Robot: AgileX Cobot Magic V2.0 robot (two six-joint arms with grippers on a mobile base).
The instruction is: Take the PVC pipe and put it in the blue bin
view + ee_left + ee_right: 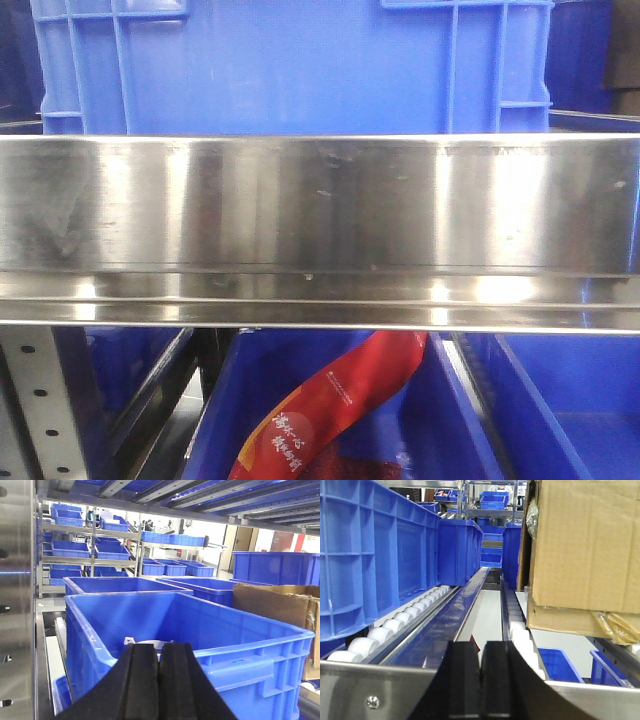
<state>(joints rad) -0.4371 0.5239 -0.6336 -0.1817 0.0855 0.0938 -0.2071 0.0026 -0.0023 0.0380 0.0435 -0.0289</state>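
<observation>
Black fingers of the left gripper (160, 680) fill the bottom of the left wrist view, pressed almost together with only a thin slit between them and nothing held. Just beyond their tips, inside the blue bin (280, 645), a small white arched piece shows above the fingers, taken here to be the PVC pipe (147, 642); it appears to lie on the bin floor near the front wall, though the fingers hide its lower part. Behind this bin stand further blue bins (125, 585) and, toward the right edge, a cardboard box (275, 605). The right gripper (480, 680) is likewise nearly closed and empty, poised over a steel shelf rail (365, 685), with white rollers (385, 635) of a conveyor lane running away along the left, a tall blue crate (370, 560) resting on them, and a large cardboard carton (585, 550) on the right. The front view is mostly blocked by a steel shelf beam (320, 210), with a blue crate (290, 60) above and a red printed bag (320, 410) in a bin below. Judged from this layout, the pipe seems already inside a blue bin, so the task is either finished or at its start; a grasp would call for parting the left fingers and descending.
</observation>
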